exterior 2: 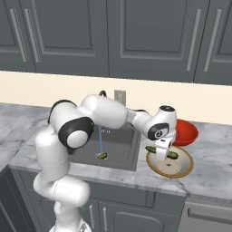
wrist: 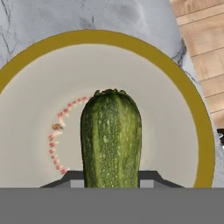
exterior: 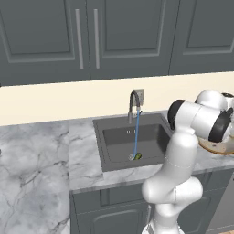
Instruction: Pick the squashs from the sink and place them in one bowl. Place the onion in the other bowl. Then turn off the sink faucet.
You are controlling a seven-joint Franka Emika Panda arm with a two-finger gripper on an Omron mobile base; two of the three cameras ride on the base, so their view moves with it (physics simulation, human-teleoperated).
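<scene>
The gripper [exterior 2: 162, 153] is clamped on a green squash [wrist: 111, 138], held between its fingers above the beige bowl [exterior 2: 183, 168] on the counter. A second squash [exterior 2: 103, 156] lies in the sink [exterior 2: 130, 152].

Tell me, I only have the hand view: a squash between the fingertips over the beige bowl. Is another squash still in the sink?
Observer: Yes. A second squash lies on the floor of the sink, at the foot of the water stream.
Operator: So the tap is running?
Observer: It is; a thin blue stream falls from the sink faucet.
Operator: Where is the red bowl?
Observer: The red bowl sits on the counter just behind the beige bowl, where the gripper holds the first squash.
</scene>
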